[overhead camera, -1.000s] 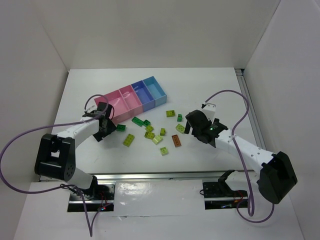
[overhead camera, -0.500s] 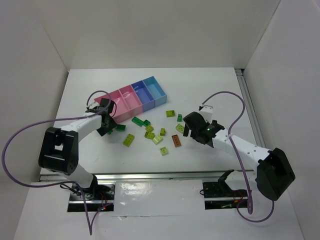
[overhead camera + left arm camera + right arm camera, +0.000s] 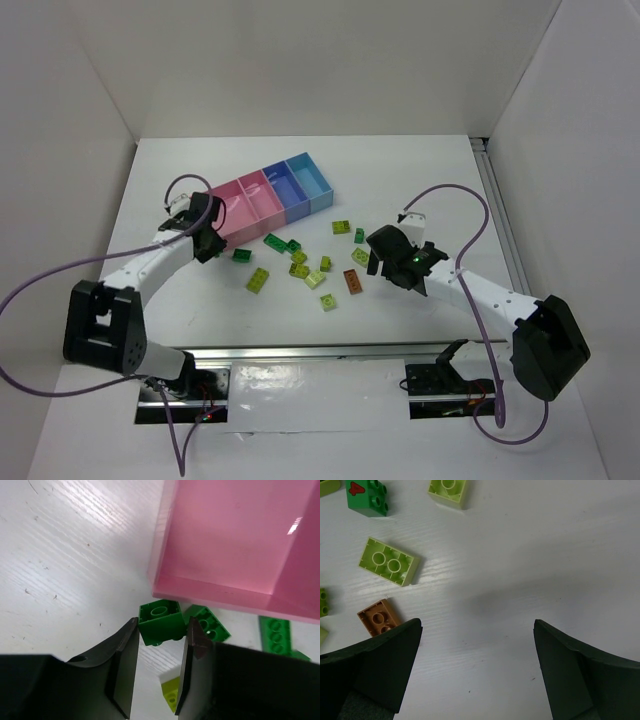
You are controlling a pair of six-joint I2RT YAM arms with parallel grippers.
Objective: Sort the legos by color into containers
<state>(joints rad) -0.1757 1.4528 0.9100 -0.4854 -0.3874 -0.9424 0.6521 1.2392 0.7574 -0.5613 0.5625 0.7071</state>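
A white tabletop [image 3: 400,170] with a faint scuffed grain sits inside a plain white enclosure, formed by a back wall [image 3: 320,60], a left wall [image 3: 50,150] and a right wall [image 3: 580,120]. A silver metal rail [image 3: 497,215] edges the table's right side. Bright, even light casts soft shadows.

containers [image 3: 275,196]: two pink, dark blue, light blue | dark green lego [image 3: 160,622] | yellow-green lego [image 3: 388,561] | orange-brown lego [image 3: 377,617] | table [image 3: 400,170]: white

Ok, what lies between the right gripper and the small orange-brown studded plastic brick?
Nothing: the right wrist view shows the small orange-brown studded plastic brick right at one finger's edge of the open right gripper, no other piece between.
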